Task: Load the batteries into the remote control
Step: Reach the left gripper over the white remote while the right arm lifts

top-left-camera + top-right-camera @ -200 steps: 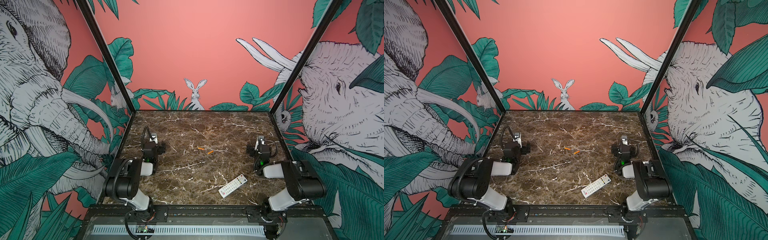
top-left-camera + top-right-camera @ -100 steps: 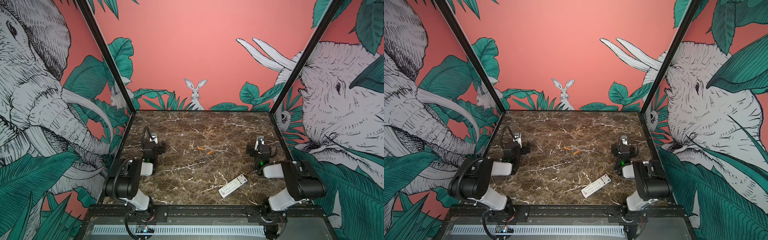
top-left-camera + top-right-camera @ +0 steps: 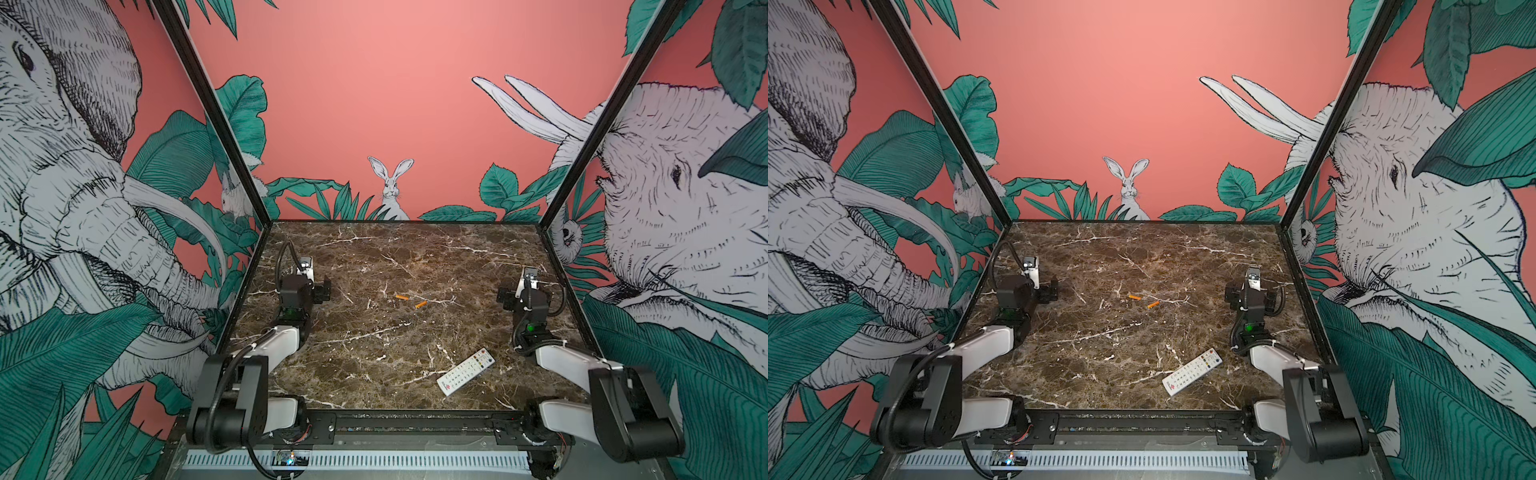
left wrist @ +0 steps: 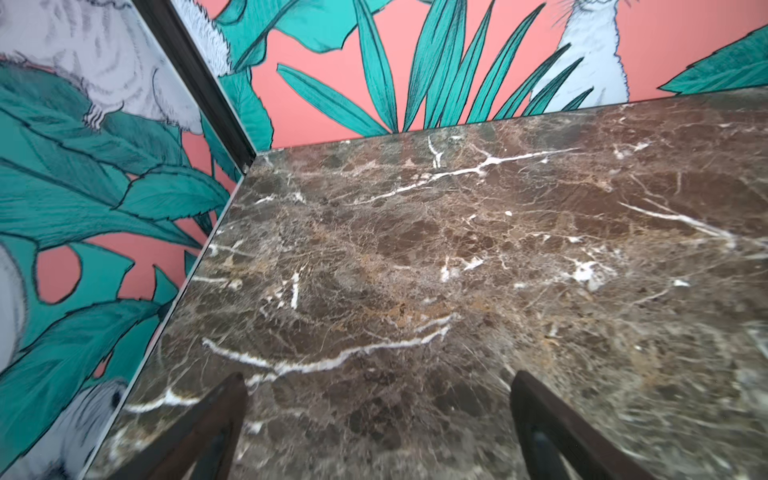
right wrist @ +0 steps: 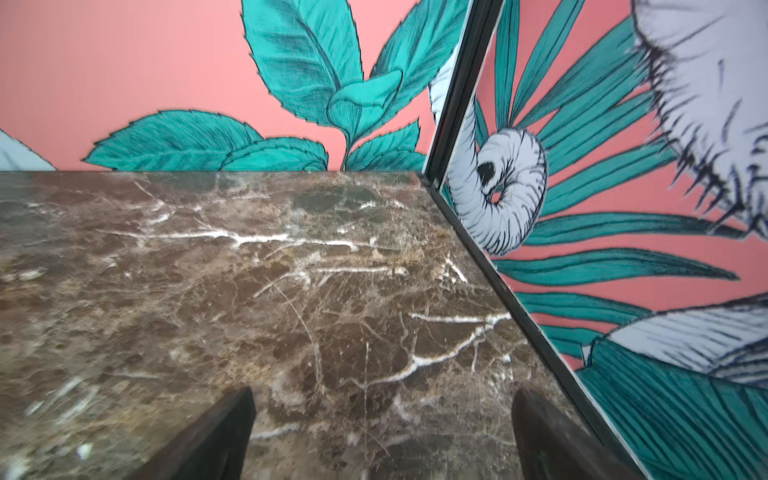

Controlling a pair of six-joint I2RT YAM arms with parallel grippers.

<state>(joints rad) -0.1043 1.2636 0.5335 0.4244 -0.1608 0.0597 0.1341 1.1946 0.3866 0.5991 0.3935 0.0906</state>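
- Bench (image 3: 374, 249): dark marble; nothing is loaded yet, so the job looks to be at its start
- Left end effector (image 4: 378, 378): jaws spread wide, holding nothing, raised near the left wall
- Right end effector (image 5: 384, 392): likewise wide and empty, near the right wall
- Remote (image 3: 466, 371): lies buttons-up, slanted, front right, nearest the right end effector; the battery bay is probably underneath, so flip it first, gripping across the narrow width with jaws squared to its slant
- Batteries (image 3: 402, 297): two, mid-bench, near each other but apart, well clear of the remote; they may roll, so close across the barrel, one at a time
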